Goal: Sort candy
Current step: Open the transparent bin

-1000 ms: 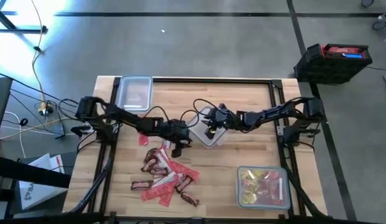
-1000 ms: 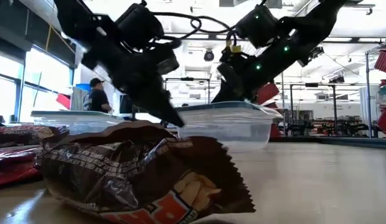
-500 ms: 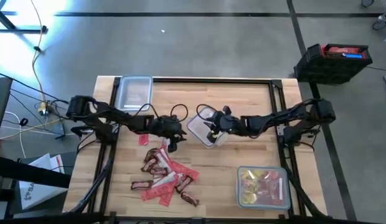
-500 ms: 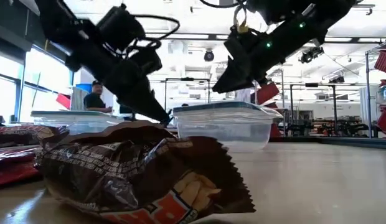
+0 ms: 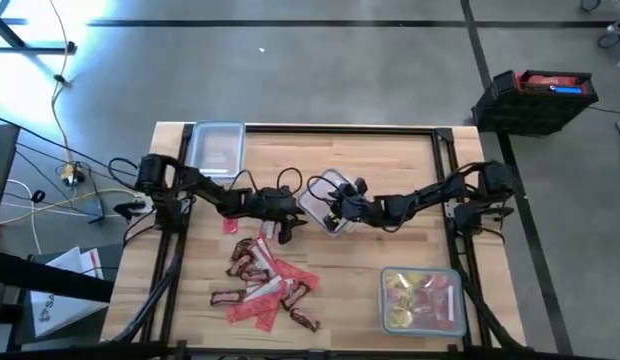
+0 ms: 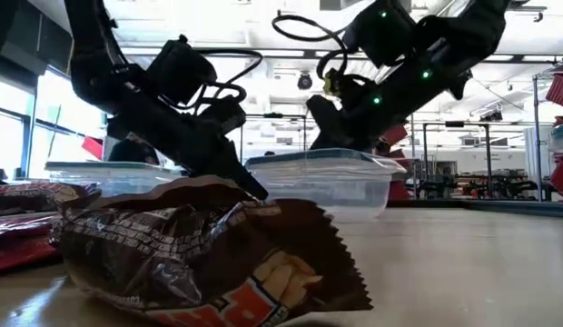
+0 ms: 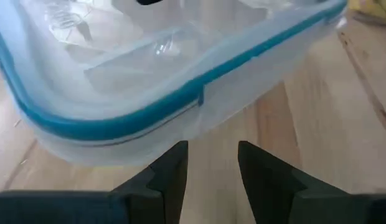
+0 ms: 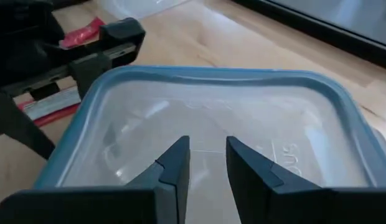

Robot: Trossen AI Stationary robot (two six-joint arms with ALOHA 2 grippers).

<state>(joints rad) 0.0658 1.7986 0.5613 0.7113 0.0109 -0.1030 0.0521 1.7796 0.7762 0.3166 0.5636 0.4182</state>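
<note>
while both arms meet at mid-table, the candy (image 5: 264, 283) lies in a loose pile of red packets and dark brown bars at the near left of the wooden table (image 5: 390, 255), well apart from a clear container (image 5: 421, 299) at near right that has yellow and red sweets in it. left gripper (image 5: 287, 228) sits low just left of the centre container (image 5: 325, 201), fingers slightly apart, holding nothing. right gripper (image 5: 335, 209) hangs over that blue-rimmed container's lid, fingers a narrow gap apart, nothing between them. a lidded clear container (image 5: 214, 149) sits at the far left edge.
</note>
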